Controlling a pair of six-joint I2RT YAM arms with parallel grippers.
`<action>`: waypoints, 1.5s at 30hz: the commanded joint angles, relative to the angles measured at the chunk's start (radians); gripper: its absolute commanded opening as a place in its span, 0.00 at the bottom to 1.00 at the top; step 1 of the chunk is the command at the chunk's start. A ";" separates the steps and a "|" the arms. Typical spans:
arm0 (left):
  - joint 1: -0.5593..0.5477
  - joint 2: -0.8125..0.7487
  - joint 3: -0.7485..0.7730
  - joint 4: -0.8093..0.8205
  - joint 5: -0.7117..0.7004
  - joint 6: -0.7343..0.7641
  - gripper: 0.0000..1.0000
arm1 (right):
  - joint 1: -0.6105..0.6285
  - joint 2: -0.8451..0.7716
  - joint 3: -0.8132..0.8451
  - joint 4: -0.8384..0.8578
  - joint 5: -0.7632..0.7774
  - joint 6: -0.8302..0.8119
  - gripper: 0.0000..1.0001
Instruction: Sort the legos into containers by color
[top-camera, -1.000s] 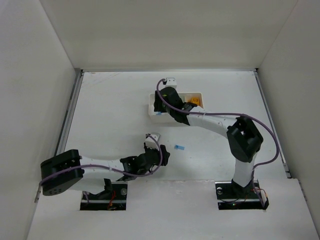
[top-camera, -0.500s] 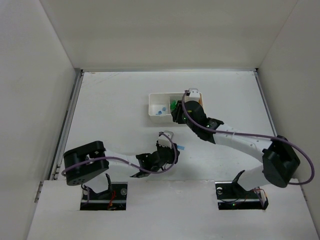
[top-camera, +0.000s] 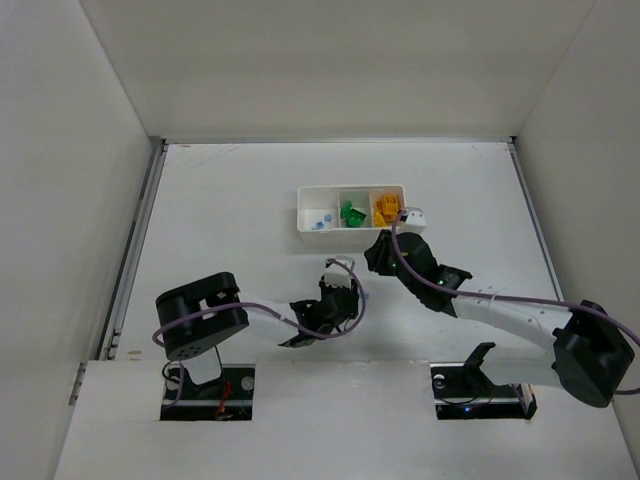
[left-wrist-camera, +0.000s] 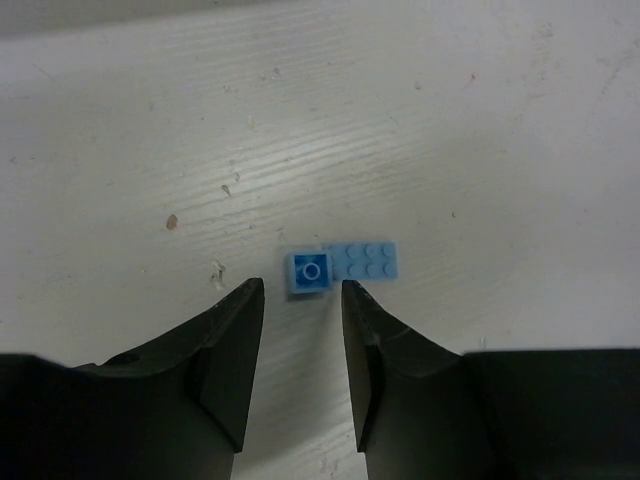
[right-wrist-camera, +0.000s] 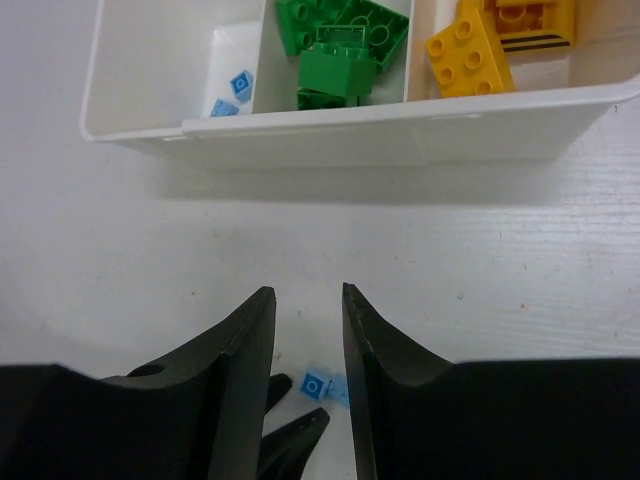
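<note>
The white tray (top-camera: 352, 188) stands at mid-table with three compartments: small blue legos (top-camera: 320, 220) on the left, green legos (top-camera: 350, 213) in the middle, yellow-orange legos (top-camera: 385, 210) on the right. Two blue legos lie side by side on the table: a small square brick (left-wrist-camera: 310, 272) and a paler flat plate (left-wrist-camera: 368, 261). My left gripper (left-wrist-camera: 302, 290) is open and empty, its tips just short of the square brick. My right gripper (right-wrist-camera: 306, 292) is open and empty, above the table in front of the tray (right-wrist-camera: 400, 135), with the square brick (right-wrist-camera: 316, 384) below it.
The left gripper's fingertips (right-wrist-camera: 295, 430) show under the right gripper, so both grippers (top-camera: 350, 293) (top-camera: 378, 258) are close together near the loose blue legos. White walls enclose the table on three sides.
My right gripper has drawn back from over the tray to the table in front of it, leaving the tray uncovered. My left gripper has moved right, up to the loose blue legos.
</note>
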 joint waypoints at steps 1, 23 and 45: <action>0.015 0.015 0.042 -0.013 -0.042 -0.006 0.34 | 0.007 -0.044 -0.040 0.051 0.013 0.033 0.39; 0.139 -0.250 0.051 -0.134 -0.022 0.091 0.11 | 0.062 -0.141 -0.180 0.015 -0.029 0.049 0.40; 0.523 -0.009 0.410 -0.180 0.169 0.136 0.34 | 0.183 0.092 -0.016 -0.155 -0.050 -0.132 0.56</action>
